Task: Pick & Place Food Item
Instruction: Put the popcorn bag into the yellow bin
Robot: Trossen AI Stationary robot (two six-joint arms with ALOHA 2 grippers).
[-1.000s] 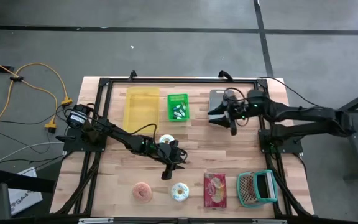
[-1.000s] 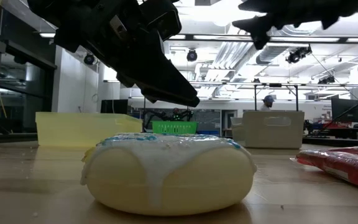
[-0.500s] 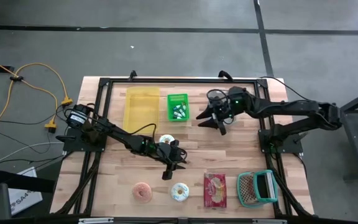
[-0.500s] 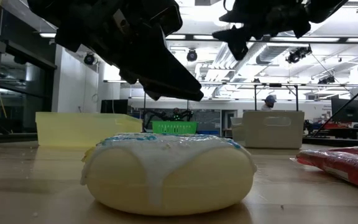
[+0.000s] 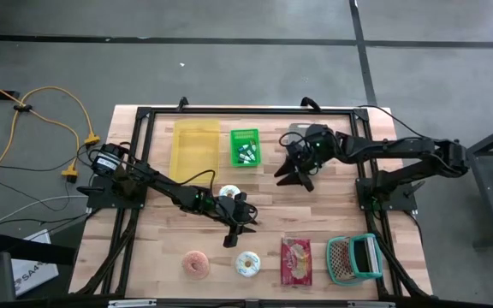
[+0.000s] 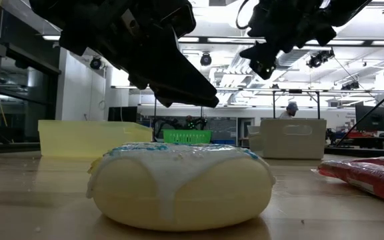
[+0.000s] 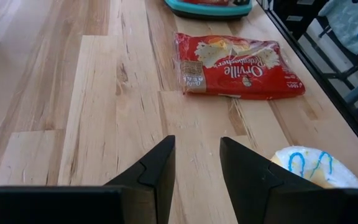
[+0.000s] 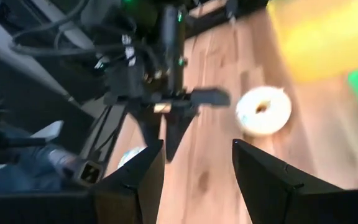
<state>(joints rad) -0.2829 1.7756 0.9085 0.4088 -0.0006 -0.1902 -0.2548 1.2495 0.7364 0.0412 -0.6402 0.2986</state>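
On the table's left, a pink donut sits near the front edge. Just right of it lies the iced donut, which I take for the likely target, though the task names no item. The left gripper hangs above and just behind it, fingers apart and empty; in its wrist view the iced donut lies off to one side of the fingers, not between them. To do this well, centre the gap over the donut before descending, then close gently on its sides. A red packet lies next. The right gripper hovers mid-table by the green bin, fingers apart, holding nothing.
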